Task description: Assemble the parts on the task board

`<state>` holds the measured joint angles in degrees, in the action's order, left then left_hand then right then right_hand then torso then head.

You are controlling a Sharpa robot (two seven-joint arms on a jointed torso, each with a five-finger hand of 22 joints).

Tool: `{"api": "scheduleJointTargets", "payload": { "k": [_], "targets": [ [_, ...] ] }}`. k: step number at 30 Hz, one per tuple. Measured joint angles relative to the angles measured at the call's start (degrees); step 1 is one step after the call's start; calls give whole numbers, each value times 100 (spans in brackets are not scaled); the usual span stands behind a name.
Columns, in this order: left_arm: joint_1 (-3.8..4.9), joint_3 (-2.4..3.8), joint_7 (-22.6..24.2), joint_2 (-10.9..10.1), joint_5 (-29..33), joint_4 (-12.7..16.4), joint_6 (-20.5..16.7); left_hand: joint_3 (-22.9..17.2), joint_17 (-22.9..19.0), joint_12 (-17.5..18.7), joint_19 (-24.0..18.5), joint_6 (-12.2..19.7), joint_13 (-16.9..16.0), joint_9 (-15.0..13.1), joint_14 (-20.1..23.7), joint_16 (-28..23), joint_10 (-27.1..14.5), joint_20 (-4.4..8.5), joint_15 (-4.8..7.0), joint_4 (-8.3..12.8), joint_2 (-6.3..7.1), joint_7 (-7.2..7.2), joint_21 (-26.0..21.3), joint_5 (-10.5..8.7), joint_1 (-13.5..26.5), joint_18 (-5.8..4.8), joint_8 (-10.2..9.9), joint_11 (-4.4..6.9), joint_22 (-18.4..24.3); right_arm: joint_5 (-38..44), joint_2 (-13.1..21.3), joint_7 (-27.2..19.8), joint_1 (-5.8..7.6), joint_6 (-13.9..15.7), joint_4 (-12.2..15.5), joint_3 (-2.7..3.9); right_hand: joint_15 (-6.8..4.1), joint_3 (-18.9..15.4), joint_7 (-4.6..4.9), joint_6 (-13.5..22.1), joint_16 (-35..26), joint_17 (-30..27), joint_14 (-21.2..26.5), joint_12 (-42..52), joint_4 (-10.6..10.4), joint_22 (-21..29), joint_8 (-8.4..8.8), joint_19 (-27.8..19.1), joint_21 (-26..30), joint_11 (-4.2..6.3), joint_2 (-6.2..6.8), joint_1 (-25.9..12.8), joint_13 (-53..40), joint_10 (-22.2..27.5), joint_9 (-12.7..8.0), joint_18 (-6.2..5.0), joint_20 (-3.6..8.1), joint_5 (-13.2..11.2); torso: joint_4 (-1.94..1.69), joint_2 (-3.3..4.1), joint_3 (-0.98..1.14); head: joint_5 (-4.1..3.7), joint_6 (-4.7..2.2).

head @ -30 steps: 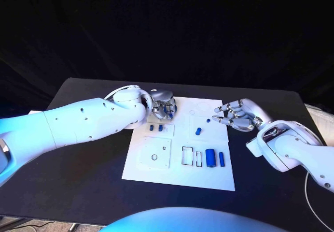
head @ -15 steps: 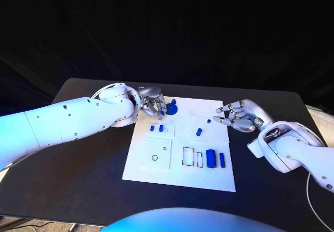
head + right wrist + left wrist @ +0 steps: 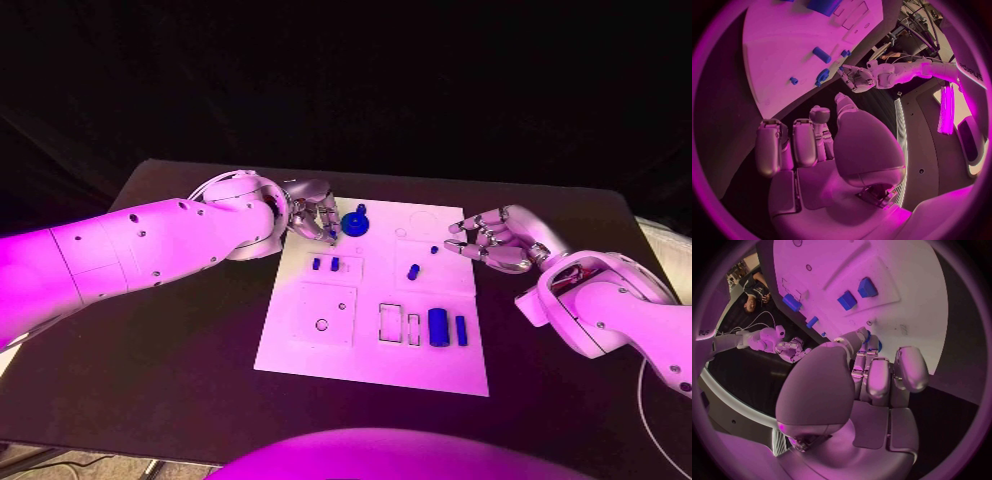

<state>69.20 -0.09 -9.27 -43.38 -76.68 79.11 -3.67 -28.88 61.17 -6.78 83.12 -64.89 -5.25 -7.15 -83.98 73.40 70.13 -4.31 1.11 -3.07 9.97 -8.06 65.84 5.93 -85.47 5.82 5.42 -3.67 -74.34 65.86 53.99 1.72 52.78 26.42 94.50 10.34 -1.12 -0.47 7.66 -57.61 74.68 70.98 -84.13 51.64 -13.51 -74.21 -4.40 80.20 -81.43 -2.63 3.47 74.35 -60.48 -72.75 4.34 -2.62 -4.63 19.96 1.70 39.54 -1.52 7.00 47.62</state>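
The white task board (image 3: 325, 345) lies mid-table. A round blue part (image 3: 356, 220) stands near its far edge. My left hand (image 3: 309, 214) hovers just left of that part with fingers bent downward, holding a small blue part; the wrist view shows its fingertips (image 3: 869, 346) close together over the board (image 3: 904, 280). Two small blue parts (image 3: 326, 265) sit in a square recess, and another small part (image 3: 413, 270) lies mid-board. A thick blue cylinder (image 3: 437, 327) and a thinner one (image 3: 460, 329) lie nearer me. My right hand (image 3: 492, 240) hangs empty at the board's right edge, fingers loosely spread.
Black tabletop (image 3: 173, 330) surrounds the board on all sides. Outlined recesses (image 3: 392, 322) and a square plate with a small hole (image 3: 323, 317) mark the board's near half. My right wrist view shows the left hand (image 3: 856, 77) beside the round part (image 3: 822, 76).
My left hand, which covered the round blue part a second ago, has drawn back to the left. The part now stands free. The right hand has barely moved.
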Motion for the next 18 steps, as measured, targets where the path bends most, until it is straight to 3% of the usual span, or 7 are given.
{"api": "scheduleJointTargets", "payload": {
  "k": [18],
  "targets": [
    [-11, -15, -65, 93, 1, -102, 255, 0, -15, 0, 0, 1, 0, 0, 0, 0, 0, 0, 0, 0, 0, 0, 0, 0, 0, 0, 0, 0, 1, 0, 1, 0, 0, 0, 4, 0, 0, 0, 0, 0, 0, 0, 0, 0, 0, 0, 0, 0, 0, 0, 0, 0, 0, 0, 0, 0, 0, 0, 4, 2, 1, 19, 20]
  ]
}}
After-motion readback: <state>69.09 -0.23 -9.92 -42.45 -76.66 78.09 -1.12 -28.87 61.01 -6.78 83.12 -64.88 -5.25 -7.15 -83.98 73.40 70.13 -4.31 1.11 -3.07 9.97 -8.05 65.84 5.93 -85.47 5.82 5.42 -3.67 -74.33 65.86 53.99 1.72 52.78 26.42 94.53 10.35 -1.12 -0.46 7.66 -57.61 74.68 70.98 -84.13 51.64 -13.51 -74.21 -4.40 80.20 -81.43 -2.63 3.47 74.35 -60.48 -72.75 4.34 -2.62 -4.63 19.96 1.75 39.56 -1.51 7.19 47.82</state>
